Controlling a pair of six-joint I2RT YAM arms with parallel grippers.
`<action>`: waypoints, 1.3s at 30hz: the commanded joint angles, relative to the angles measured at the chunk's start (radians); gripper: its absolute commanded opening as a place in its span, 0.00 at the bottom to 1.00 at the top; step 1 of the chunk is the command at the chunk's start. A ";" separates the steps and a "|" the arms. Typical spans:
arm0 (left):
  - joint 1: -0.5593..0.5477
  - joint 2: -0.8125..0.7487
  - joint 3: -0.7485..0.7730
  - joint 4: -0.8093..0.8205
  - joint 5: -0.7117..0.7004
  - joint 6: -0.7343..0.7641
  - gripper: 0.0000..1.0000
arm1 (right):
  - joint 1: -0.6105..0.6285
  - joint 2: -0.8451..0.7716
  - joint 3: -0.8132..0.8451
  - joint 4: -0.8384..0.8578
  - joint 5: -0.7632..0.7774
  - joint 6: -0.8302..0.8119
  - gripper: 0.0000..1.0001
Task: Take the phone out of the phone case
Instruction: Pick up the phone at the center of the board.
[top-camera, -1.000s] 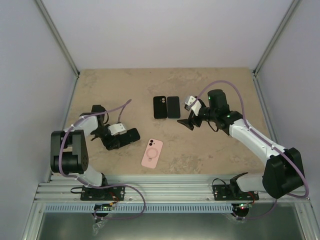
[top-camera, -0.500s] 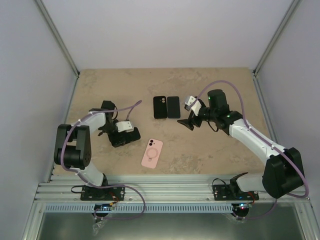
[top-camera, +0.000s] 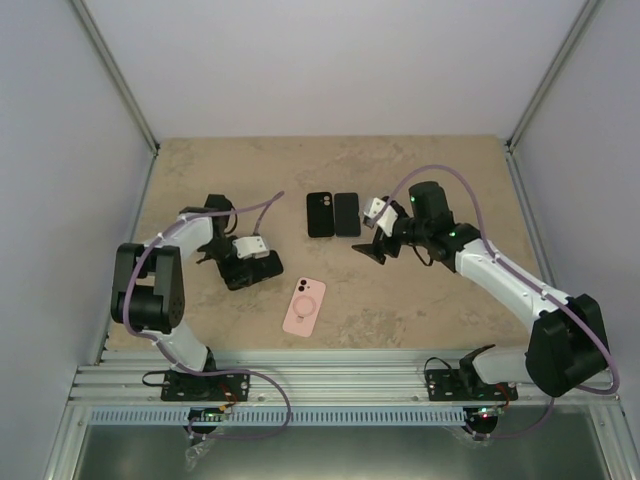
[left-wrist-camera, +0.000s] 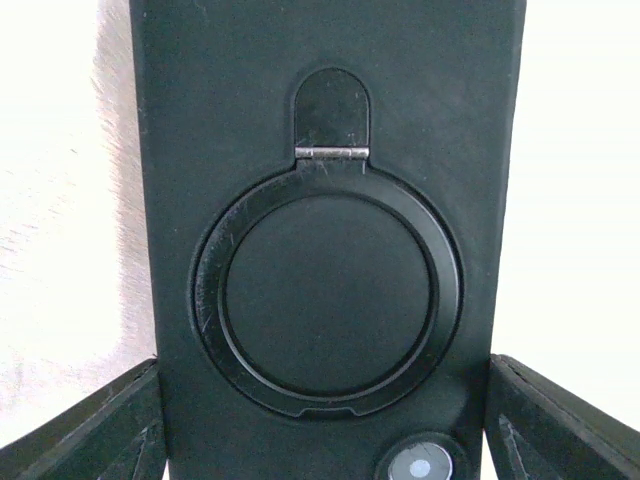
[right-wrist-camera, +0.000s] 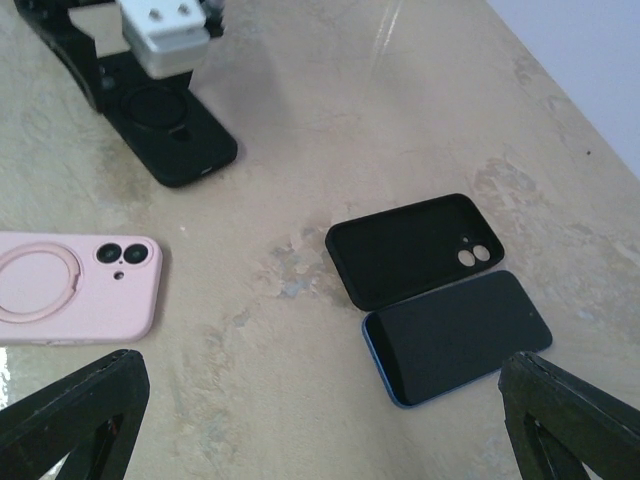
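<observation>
The left gripper (left-wrist-camera: 322, 372) straddles the black cased phone (top-camera: 255, 272), which lies back up on the table (top-camera: 450, 170) left of centre, with a finger (left-wrist-camera: 110, 430) against each long side, clamped on it, and the ring stand facing the wrist camera. The right gripper (top-camera: 372, 250) hangs over the table with its fingers spread wide, holding nothing. Beside it lie an empty black case (top-camera: 320, 214) and a bare phone (top-camera: 346, 214) (touching, or nearly); a pink cased phone (top-camera: 304, 305) lies nearer the arms' bases.

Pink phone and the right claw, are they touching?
Apart. The top view shows a stretch of table between the pink phone and the open right claw.
</observation>
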 joint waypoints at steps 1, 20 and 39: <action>-0.006 -0.020 0.096 -0.119 0.128 -0.043 0.37 | 0.054 0.003 0.019 -0.004 0.082 -0.099 0.98; -0.124 -0.006 0.331 -0.422 0.476 -0.227 0.27 | 0.366 0.117 0.098 -0.010 0.324 -0.442 0.82; -0.277 0.112 0.480 -0.487 0.624 -0.421 0.24 | 0.539 0.145 0.049 0.071 0.610 -0.603 0.49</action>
